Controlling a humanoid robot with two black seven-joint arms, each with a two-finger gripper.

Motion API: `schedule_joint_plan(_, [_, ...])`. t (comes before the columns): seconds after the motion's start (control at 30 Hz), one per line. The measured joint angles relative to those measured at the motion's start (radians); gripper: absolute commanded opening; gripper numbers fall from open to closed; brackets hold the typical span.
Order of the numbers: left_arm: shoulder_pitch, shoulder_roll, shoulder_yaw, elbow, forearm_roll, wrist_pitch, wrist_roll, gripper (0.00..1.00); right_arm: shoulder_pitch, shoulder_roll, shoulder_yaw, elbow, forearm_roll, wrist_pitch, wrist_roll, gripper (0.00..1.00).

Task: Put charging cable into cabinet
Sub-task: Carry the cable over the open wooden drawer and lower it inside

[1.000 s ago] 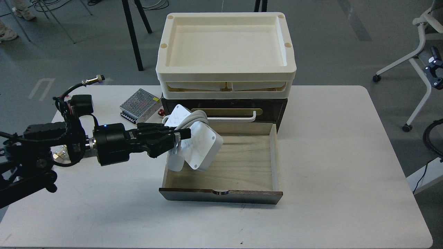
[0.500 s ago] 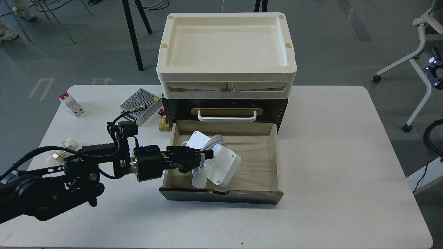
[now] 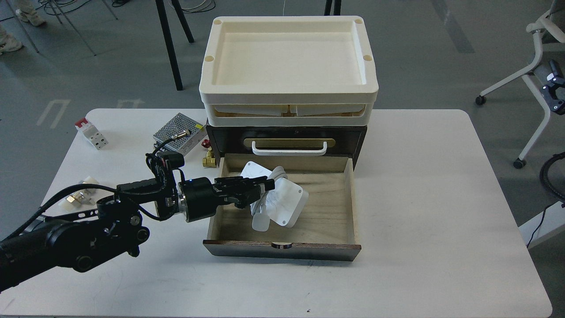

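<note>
charging cable (image 3: pixel 282 201) shifted deeper into drawer | left hand (image 3: pixel 265 185) level, reaching rightward | releasing cable

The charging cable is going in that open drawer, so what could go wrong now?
1. The charging cable sits tilted in the left end effector, so it might land on edge, too high for the drawer to shut.
2. Its plug dangles on loose cord and could snag.
3. The end effector reaches over the drawer's left wall and could bump it pulling out.
</note>
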Motion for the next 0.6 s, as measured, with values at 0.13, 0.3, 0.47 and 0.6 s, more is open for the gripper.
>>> schedule_joint_plan(0.13, [-0.003,-0.009,-0.015,0.000,-0.009,0.006,0.000,0.94,-0.001,0.005,0.000,0.001,0.000,0.000,0.000,1.00])
schedule_joint_plan(0.3, [0.006,0.022,-0.119,-0.002,-0.134,0.000,0.000,0.95,0.002,0.006,0.001,0.015,0.000,0.000,0.000,1.00])
schedule_joint_plan(0.47, [0.038,0.164,-0.190,-0.005,-0.322,-0.074,0.000,0.95,0.033,0.000,-0.004,0.063,-0.010,0.000,-0.002,1.00])
schedule_joint_plan(0.6, [0.041,0.219,-0.254,0.016,-0.540,-0.202,0.000,0.95,0.073,0.008,-0.004,0.075,-0.014,0.000,-0.002,1.00])
